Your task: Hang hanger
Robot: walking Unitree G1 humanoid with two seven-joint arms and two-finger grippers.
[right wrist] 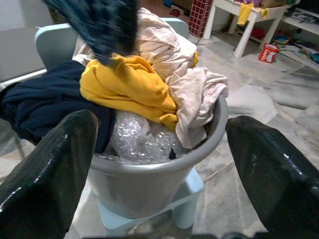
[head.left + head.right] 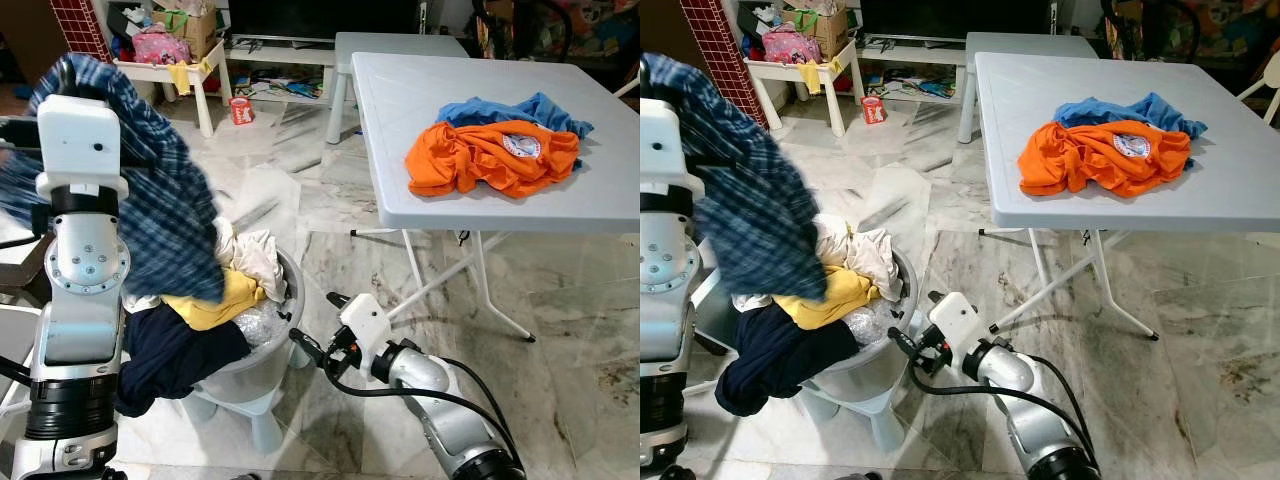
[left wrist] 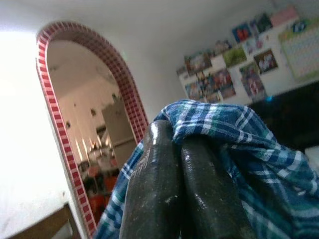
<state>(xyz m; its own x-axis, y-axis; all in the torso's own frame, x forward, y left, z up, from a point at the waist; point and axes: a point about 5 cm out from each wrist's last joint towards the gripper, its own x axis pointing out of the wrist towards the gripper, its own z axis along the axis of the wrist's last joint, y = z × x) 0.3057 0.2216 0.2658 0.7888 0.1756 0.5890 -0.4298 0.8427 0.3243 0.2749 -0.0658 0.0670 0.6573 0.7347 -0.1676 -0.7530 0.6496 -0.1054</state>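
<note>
The left arm is raised high, and its left gripper [image 3: 182, 149] has both black fingers pressed together on a fold of a blue plaid shirt [image 2: 165, 190], which hangs down from the pinch and drapes over the heap of laundry below; that heap sits in a grey bucket [image 1: 149, 184] perched on a small pale blue stool [image 2: 250, 410], and holds a yellow garment [image 1: 129, 87], a cream cloth [image 1: 189, 94] spilling over the rim, a dark navy garment [image 2: 175, 355] hanging over the side, and some crinkled clear plastic [image 1: 132, 142]; the right gripper [image 2: 303, 348] is low, just beside the bucket's rim, its two fingers spread wide apart with nothing between them and the bucket framed in the gap; off to the robot's right stands a white folding table [image 2: 400, 110] carrying a crumpled orange shirt [image 2: 480, 160] with a blue garment [image 2: 520, 110] touching it behind; the floor is pale marble; I cannot make out a hanger anywhere in these views.
</note>
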